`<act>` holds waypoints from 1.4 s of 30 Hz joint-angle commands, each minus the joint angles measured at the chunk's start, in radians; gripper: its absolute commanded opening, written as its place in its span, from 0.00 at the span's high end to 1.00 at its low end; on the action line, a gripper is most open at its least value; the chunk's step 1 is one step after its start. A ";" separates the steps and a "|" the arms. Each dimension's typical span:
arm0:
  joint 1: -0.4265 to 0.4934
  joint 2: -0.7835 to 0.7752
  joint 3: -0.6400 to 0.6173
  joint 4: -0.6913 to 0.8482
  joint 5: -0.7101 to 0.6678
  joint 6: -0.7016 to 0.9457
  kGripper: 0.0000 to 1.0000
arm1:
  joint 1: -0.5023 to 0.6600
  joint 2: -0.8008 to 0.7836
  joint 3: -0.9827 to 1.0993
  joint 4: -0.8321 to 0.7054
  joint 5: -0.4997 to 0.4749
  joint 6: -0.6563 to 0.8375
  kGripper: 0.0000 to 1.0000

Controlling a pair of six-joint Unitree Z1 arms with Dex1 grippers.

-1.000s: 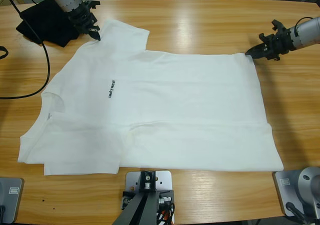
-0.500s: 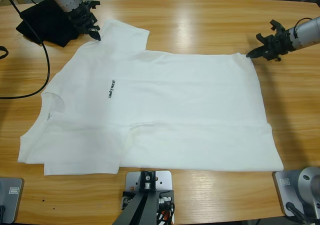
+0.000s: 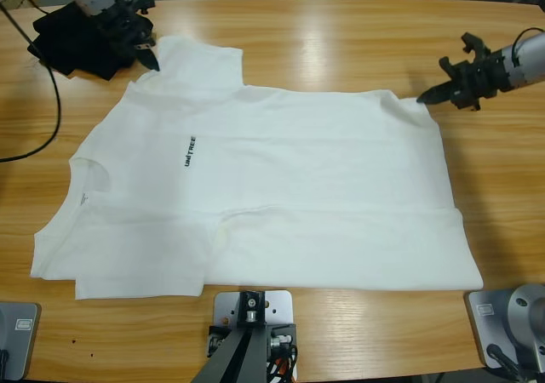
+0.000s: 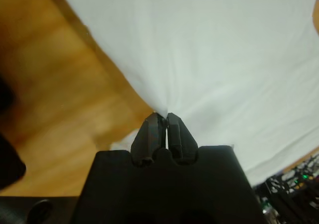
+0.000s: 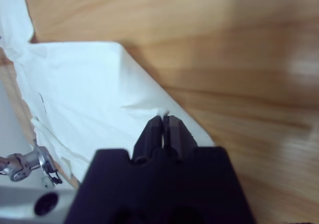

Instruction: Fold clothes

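White T-shirt (image 3: pixel 255 187) flat on counter (image 3: pixel 341 34) | left gripper (image 3: pixel 150 60) pinching sleeve; right gripper (image 3: pixel 423 99) pinching hem corner | black garment (image 3: pixel 72 38) beside left gripper

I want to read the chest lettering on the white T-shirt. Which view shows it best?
The high view: the white T-shirt lies spread flat there, its dark lettering in plain sight. The left wrist view shows only plain white cloth at closed jaws; the right wrist view shows much of the shirt, but the lettering only as a tiny dark mark.
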 commanded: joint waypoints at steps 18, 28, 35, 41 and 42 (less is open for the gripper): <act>0.021 -0.387 0.638 -0.040 -0.095 0.073 1.00 | 0.089 -0.298 0.178 0.219 0.027 0.018 1.00; 0.027 -0.555 0.945 -0.161 -0.094 0.105 1.00 | 0.034 -0.317 0.149 0.413 -0.097 0.087 1.00; 0.032 -0.662 1.071 -0.184 -0.093 0.119 1.00 | -0.014 -0.325 0.107 0.491 -0.154 0.084 1.00; 0.007 -0.699 1.119 -0.185 -0.098 0.130 1.00 | -0.014 -0.270 0.093 0.490 -0.176 0.064 1.00; -0.004 -0.700 1.122 -0.185 -0.106 0.130 1.00 | -0.014 -0.256 0.088 0.489 -0.180 0.059 1.00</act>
